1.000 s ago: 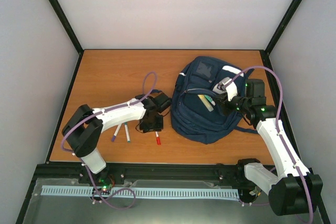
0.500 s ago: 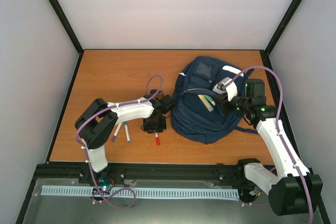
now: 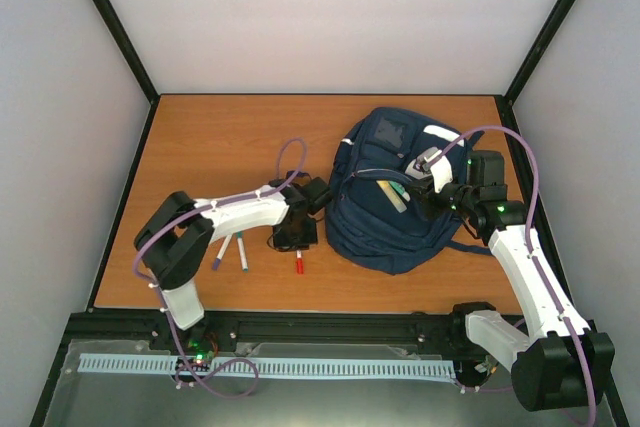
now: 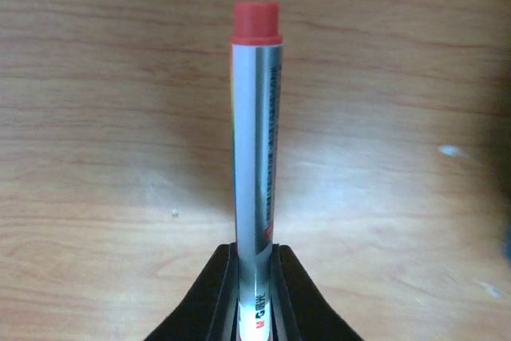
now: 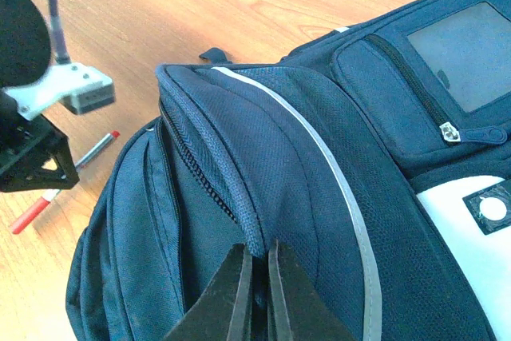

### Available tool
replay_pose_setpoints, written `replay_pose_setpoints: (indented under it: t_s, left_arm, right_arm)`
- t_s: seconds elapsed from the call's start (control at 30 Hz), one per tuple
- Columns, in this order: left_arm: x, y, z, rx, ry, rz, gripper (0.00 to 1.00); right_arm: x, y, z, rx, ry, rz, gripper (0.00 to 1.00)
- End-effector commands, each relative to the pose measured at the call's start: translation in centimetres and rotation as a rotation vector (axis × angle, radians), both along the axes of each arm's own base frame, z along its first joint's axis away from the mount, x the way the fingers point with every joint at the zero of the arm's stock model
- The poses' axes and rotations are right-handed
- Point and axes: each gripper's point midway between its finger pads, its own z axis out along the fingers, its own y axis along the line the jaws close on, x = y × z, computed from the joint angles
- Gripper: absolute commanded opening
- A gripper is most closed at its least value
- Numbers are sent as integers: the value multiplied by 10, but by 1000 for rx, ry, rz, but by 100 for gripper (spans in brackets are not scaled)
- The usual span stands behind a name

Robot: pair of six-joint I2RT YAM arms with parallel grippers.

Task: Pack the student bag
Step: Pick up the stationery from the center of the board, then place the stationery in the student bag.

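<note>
Tabletop (image 3: 200,137) from above: the student bag (image 3: 385,217) is lying toward its right edge, main compartment gaping. The right gripper (image 3: 428,185) is reaching over the bag's opening. The left gripper (image 3: 293,237) is hanging low near the middle, over a red-capped marker (image 3: 299,265). A purple-tipped marker (image 3: 221,251) and a teal-tipped marker (image 3: 243,253) are lying toward the left edge.

At the left wrist, the left gripper (image 4: 255,277) is clamping the red-capped marker (image 4: 257,133), black fingers (image 4: 211,297) pressing both sides of its silver barrel.

At the right wrist, the right gripper (image 5: 257,265) is pinching the student bag (image 5: 335,197) by its zippered rim, jaws nearly together.
</note>
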Motion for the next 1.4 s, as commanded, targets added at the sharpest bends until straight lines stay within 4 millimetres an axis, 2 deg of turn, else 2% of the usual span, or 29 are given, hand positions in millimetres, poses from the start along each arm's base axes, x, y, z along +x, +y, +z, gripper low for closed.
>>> replay_pose_setpoints:
  t_s: [0.0, 0.1, 0.2, 0.3, 0.4, 0.5, 0.63, 0.73, 0.9, 1.0, 1.1, 1.17, 1.23, 1.37]
  left_arm:
    - [12, -33, 68, -146, -161, -76, 1]
    - [11, -64, 106, -265, -233, -145, 2]
    - [4, -101, 126, -442, -217, -198, 2]
    - [0, -133, 135, -598, -172, -203, 3]
    - [4, -158, 135, -691, -138, -187, 2]
    - [13, -183, 140, -779, -140, -166, 3]
    - [27, -206, 146, -841, -162, -141, 2]
    - [42, -215, 149, -854, -187, -85, 2]
    - [70, -217, 139, -821, -207, 126, 4]
    - [78, -229, 137, -909, -179, 230, 4]
    - [87, -230, 140, -942, -210, 333, 4]
    - [96, -223, 142, -935, -259, 413, 11]
    - [101, -217, 143, -938, -286, 467, 24]
    - [104, -216, 150, -969, -309, 483, 31]
  right_arm:
    - [4, 1, 22, 22, -78, 17, 3]
    - [4, 1, 21, 23, -73, 18, 3]
    - [4, 1, 21, 24, -73, 18, 3]
    - [4, 1, 22, 25, -75, 17, 3]
    - [4, 1, 23, 23, -81, 16, 3]
    - [4, 1, 24, 22, -86, 14, 3]
    - [4, 0, 25, 21, -91, 11, 3]
    - [3, 0, 25, 23, -90, 12, 3]
    - [3, 0, 26, 26, -90, 16, 3]
    - [2, 1, 25, 30, -87, 17, 3]
    - [2, 1, 26, 34, -87, 20, 3]
    - [2, 1, 26, 35, -86, 23, 3]
    - [2, 2, 25, 36, -83, 24, 3]
    - [1, 1, 27, 36, -89, 22, 3]
